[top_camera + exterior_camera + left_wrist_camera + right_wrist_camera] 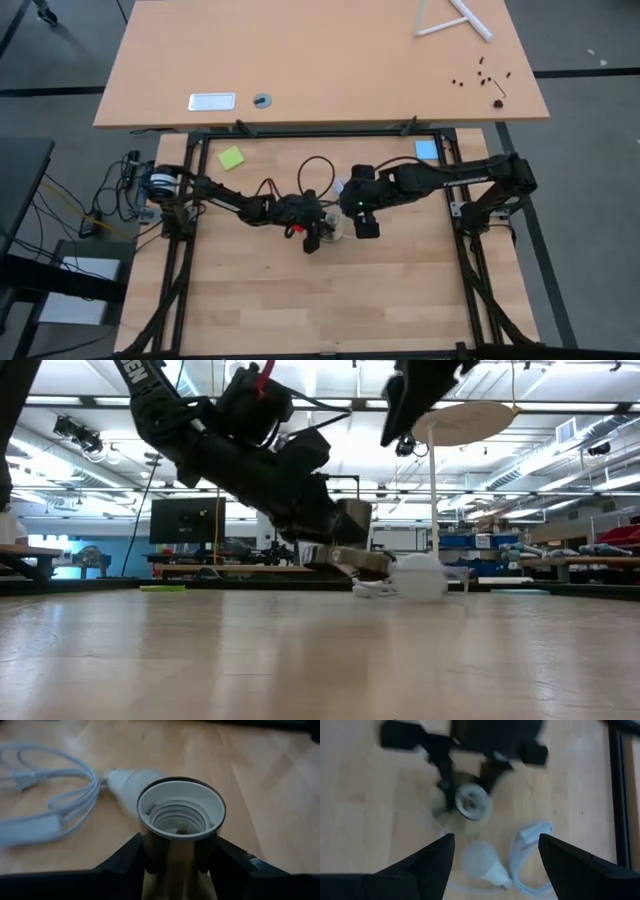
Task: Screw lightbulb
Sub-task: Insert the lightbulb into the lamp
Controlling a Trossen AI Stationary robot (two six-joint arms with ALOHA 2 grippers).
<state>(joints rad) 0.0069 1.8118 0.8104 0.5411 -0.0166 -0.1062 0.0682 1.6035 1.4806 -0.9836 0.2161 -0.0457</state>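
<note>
Lightbulb [481, 862] lay on the table [400, 290], just beside socket [181, 815] & white cord [530, 850]. Left gripper [180, 865] clamped the socket. Right gripper [492, 865] hovered above the bulb, fingers wide apart, nothing held.

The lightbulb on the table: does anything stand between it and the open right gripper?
Nothing visible does. The lightbulb lies bare on the wood beneath the right gripper, with the white cord beside it. The left gripper holds the socket nearby.
</note>
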